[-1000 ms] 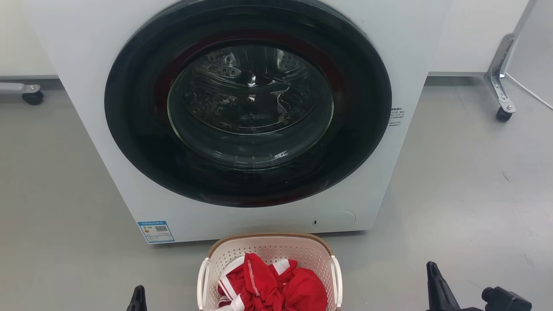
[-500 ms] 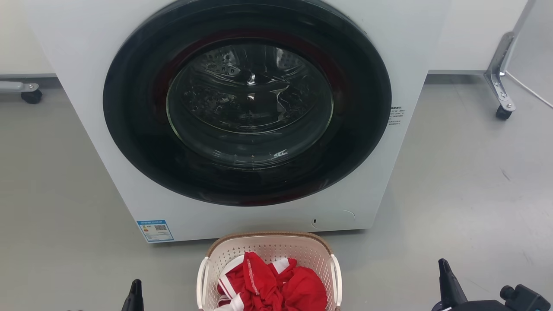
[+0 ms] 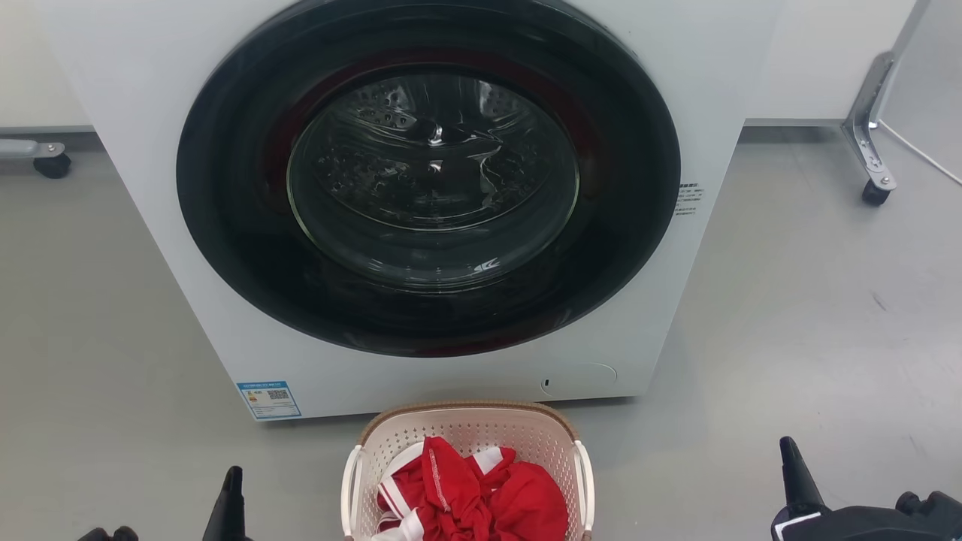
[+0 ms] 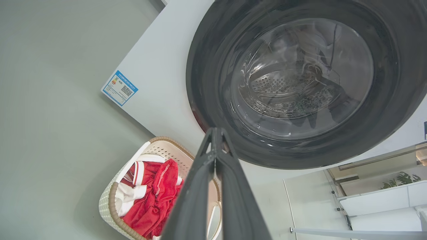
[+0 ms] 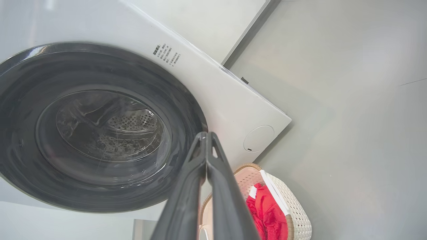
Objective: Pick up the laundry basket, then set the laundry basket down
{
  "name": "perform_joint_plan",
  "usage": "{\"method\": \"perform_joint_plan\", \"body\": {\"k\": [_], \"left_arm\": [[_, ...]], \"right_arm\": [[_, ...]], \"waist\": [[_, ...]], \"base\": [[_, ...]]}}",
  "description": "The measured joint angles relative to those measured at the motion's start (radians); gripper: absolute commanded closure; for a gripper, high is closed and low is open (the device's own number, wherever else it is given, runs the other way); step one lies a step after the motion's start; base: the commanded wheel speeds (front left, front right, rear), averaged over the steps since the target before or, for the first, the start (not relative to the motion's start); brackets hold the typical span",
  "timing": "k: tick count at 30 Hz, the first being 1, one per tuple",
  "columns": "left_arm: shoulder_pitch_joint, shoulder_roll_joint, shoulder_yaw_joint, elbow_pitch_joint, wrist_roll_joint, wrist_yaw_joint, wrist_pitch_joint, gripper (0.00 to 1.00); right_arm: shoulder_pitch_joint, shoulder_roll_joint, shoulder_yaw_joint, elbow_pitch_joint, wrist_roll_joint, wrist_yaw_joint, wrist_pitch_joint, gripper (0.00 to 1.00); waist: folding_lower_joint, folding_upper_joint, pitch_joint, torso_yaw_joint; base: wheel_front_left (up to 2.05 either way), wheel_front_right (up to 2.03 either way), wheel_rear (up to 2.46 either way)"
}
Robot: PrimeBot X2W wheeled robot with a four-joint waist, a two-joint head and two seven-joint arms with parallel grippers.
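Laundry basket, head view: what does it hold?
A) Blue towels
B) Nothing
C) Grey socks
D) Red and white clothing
D: red and white clothing lies bunched inside the laundry basket, which stands in front of the washing machine.

Cream-white perforated laundry basket (image 3: 470, 434), rounded-rectangular, with brown woven-look rim and two white side handles. Upright on the floor (image 3: 113, 338), holding crumpled red-and-white cloth (image 3: 481, 496). Between left gripper (image 3: 234, 475) and right gripper (image 3: 788, 448), apart from both, nearer the left one.
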Motion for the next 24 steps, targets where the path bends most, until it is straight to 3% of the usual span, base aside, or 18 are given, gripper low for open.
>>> {"method": "perform_joint_plan", "body": {"k": [24], "left_arm": [[-0.077,-0.018,0.063,0.039,-0.308,-0.067,0.088,1.0]], "right_arm": [[-0.05,0.006,-0.109,0.029,0.328,0.064,0.087,1.0]], "waist": [[0.0,0.0,0.008,-0.003]], "base": [[0.0,0.0,0.0]]}}
